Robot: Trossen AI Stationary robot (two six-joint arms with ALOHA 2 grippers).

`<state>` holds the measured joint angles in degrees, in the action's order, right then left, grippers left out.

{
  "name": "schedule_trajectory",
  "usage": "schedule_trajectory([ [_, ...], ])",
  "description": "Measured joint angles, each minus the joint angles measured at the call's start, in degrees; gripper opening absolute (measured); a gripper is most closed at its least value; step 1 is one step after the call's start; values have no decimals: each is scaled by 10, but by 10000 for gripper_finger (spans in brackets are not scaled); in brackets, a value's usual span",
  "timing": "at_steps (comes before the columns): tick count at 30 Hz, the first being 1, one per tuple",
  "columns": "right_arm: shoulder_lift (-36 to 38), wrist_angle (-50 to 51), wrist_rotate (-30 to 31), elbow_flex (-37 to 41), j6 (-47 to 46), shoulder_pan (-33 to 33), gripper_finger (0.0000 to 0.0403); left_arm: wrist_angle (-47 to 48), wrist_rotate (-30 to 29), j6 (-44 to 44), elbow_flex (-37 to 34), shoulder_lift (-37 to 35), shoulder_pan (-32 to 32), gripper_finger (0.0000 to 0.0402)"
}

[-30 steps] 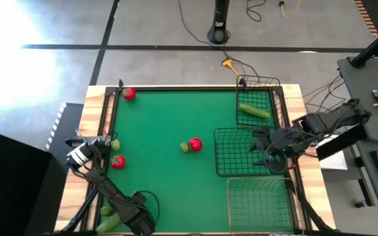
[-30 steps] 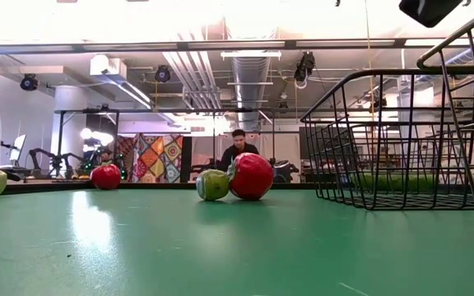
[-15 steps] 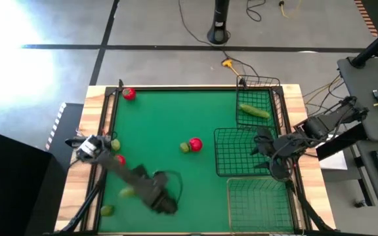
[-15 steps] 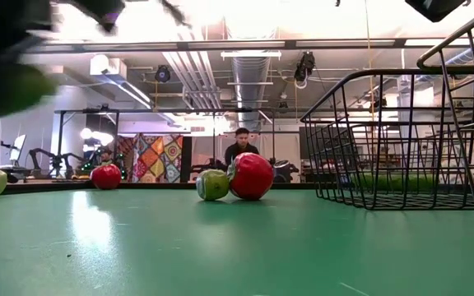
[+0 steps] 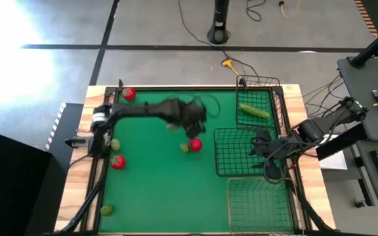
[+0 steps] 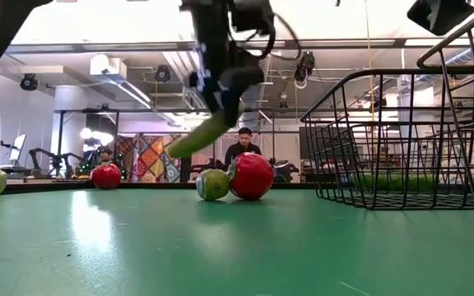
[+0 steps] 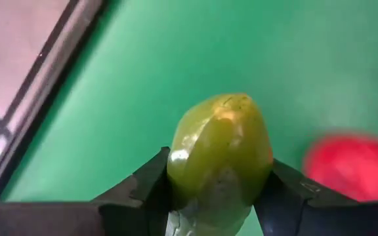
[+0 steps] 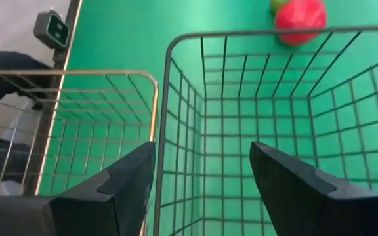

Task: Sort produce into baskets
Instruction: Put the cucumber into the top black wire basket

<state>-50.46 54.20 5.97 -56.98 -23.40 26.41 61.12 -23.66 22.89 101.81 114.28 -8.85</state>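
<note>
Two cucumbers: one (image 5: 254, 111) in the narrow basket (image 5: 270, 86), one (image 7: 218, 154) clamped in the left pincer (image 7: 218, 196); right pincer (image 8: 202, 167) apart.

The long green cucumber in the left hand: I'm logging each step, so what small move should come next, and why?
Probably keep carrying it toward the narrow dark wire basket. The left hand grips the long green cucumber above the green mat, short of any basket, and that basket already holds another cucumber. The right hand hangs open over the larger dark wire basket.

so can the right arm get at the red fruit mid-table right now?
Probably yes: the right gripper hangs open and empty over the square basket, red fruit just beyond its rim, though the left gripper hovers close.
</note>
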Motion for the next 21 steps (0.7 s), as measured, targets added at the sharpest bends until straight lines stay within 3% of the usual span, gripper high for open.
schedule_trajectory([
  [4,-3,11,-5,1,-20,0,240,-62,38,-3,-27,0,-69,156],
  [9,-7,11,-4,1,-21,0,240,-104,98,37,-73,0,-112,158],
  [15,-18,-2,1,1,10,-4,240,-193,109,74,-139,0,-112,167],
  [21,-39,-18,6,-15,79,-33,240,-292,110,85,-180,0,-106,202],
])
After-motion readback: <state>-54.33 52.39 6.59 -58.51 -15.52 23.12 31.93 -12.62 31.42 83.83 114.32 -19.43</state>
